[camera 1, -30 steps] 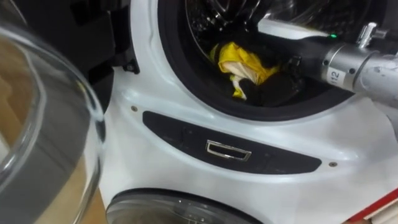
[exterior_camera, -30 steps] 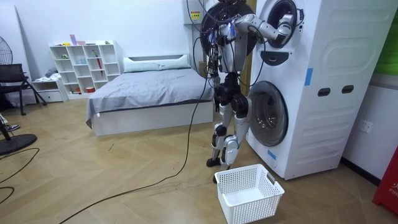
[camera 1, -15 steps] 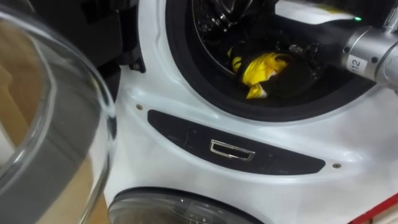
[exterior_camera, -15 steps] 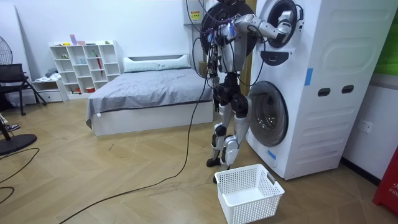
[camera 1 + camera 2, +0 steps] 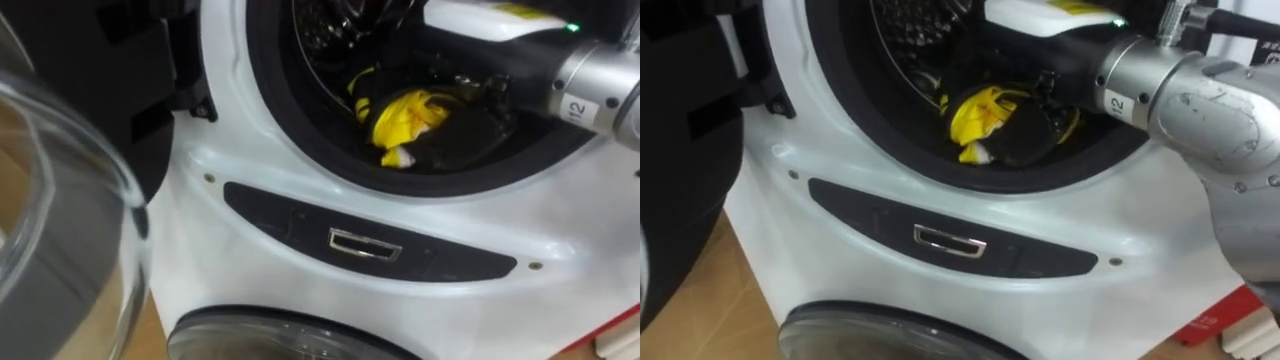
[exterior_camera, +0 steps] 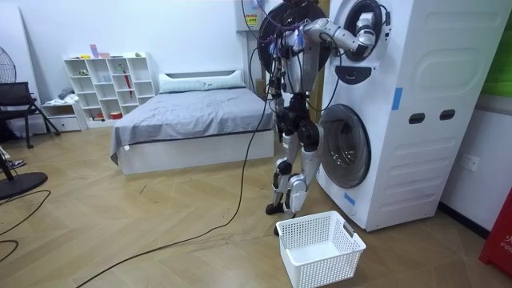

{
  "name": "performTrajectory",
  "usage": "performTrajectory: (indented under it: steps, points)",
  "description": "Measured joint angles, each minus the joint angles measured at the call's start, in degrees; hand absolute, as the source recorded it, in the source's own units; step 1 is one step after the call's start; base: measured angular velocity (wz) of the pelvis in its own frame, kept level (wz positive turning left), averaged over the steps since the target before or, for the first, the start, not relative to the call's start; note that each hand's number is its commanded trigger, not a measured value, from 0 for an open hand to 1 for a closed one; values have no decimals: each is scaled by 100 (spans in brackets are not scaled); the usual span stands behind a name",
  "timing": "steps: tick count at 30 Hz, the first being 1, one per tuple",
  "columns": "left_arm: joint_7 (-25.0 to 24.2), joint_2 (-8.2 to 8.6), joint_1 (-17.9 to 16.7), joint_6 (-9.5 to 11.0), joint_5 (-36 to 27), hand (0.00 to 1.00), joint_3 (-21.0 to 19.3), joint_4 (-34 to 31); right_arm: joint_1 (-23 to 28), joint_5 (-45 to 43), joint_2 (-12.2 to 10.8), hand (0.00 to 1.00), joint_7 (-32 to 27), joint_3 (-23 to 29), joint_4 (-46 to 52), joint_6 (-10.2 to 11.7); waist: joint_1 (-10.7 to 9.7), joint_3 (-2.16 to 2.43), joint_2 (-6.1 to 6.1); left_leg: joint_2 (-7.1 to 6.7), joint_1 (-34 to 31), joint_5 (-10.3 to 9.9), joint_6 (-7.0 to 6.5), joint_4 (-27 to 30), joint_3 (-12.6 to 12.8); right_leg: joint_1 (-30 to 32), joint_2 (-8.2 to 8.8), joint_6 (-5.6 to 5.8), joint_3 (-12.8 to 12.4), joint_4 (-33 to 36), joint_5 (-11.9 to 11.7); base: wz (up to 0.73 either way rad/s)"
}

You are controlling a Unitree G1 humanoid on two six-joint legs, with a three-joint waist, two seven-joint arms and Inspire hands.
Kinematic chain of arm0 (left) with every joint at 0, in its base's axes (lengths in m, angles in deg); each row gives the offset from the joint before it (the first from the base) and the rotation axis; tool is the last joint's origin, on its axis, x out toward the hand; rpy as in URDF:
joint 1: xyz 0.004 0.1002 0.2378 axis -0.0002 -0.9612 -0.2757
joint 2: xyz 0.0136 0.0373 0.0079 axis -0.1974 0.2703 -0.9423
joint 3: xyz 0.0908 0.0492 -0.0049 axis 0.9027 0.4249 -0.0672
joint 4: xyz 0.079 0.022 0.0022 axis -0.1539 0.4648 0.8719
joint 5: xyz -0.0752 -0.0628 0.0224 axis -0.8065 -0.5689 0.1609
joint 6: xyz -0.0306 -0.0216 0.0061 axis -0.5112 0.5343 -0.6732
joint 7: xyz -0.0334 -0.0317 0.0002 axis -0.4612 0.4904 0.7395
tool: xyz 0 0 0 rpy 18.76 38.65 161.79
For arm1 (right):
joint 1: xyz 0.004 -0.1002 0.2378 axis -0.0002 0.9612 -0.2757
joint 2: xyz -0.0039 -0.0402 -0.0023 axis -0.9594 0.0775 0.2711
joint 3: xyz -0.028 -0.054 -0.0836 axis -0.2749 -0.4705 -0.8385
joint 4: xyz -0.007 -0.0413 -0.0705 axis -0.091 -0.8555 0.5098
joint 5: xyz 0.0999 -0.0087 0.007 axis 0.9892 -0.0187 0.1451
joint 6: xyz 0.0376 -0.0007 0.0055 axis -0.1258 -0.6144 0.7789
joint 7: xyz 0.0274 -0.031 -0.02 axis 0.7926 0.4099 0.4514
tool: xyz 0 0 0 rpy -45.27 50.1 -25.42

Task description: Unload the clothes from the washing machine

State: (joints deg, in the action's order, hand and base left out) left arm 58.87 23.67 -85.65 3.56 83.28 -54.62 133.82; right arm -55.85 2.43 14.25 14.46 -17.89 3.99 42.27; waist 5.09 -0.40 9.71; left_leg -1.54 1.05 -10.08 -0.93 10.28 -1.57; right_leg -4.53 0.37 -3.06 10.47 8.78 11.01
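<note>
A yellow cloth (image 5: 403, 120) lies bunched at the front of the upper washing machine's drum (image 5: 330, 30), just behind the dark door seal (image 5: 268, 110). My right arm comes in from the right, and its dark right hand (image 5: 470, 108) is inside the drum against the cloth. In the right eye view the yellow cloth (image 5: 975, 115) shows on both sides of my right hand (image 5: 1035, 125), whose fingers are curled round it. In the room view I stand upright at the stacked machines (image 6: 400, 104), right arm raised into the upper opening.
The upper machine's open glass door (image 5: 60, 210) hangs at the left. Below the drum sit a dark control panel (image 5: 365, 245) and the lower machine's door (image 5: 280, 335). A white laundry basket (image 6: 320, 248) stands on the floor by my feet; a bed (image 6: 192, 120) lies behind.
My right hand's fingers have curled onto the yellow cloth, which has bunched up and slid a little to the right. The eye view has shifted slightly.
</note>
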Motion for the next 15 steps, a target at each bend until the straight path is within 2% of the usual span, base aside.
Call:
performTrajectory:
  steps: [3, 6, 8, 9, 12, 13, 15]
  points:
    - [71, -4, -6, 28, 2, 0, 94, 6, 4, 442, -17, 100, -27, -1, 250, 13, 3, 16, -67, 8, 9, 0, 0, -8, 75, 45, -3, 0, -87, 14, 0, -18]
    - [186, -4, -57, 109, 2, 0, 129, 25, 65, 824, -18, 100, -188, 64, 419, 85, -100, 32, -140, 19, 27, 0, 0, -11, 119, 54, -4, 0, -107, 42, -2, -8]
    - [212, -2, -95, 184, 3, 0, 118, 22, 534, 953, -21, 100, -442, 449, 720, 202, -150, 9, -188, 73, 69, 0, 0, -13, 142, 61, -11, 0, -147, 98, -3, -2]
    - [212, 0, -112, 195, 4, 0, 119, 22, 700, 971, -27, 100, -507, 552, 817, 257, -148, 18, -177, 74, 85, 0, 0, -13, 151, 68, -11, 0, -160, 99, -3, -12]
    - [221, 24, -284, 264, 8, 0, 130, 0, 1348, 1360, -112, 100, -780, 954, 1043, 507, -227, -7, -257, 85, 155, -9, -10, -25, 228, -15, -15, 4, -177, 98, -7, -9]
    - [222, 34, -377, 296, 9, 0, 128, 0, 1536, 1552, -116, 100, -900, 1134, 1104, 582, -316, 3, -312, 91, 156, -29, -32, -25, 234, -15, -19, 13, -170, 99, -12, 0]
    - [232, 82, -470, 309, 10, 0, 82, 1, 1815, 1845, -166, 100, -1045, 1492, 1228, 667, -357, 58, -416, 109, 165, -64, -47, -59, 321, 48, -28, 24, -216, 106, -19, -10]
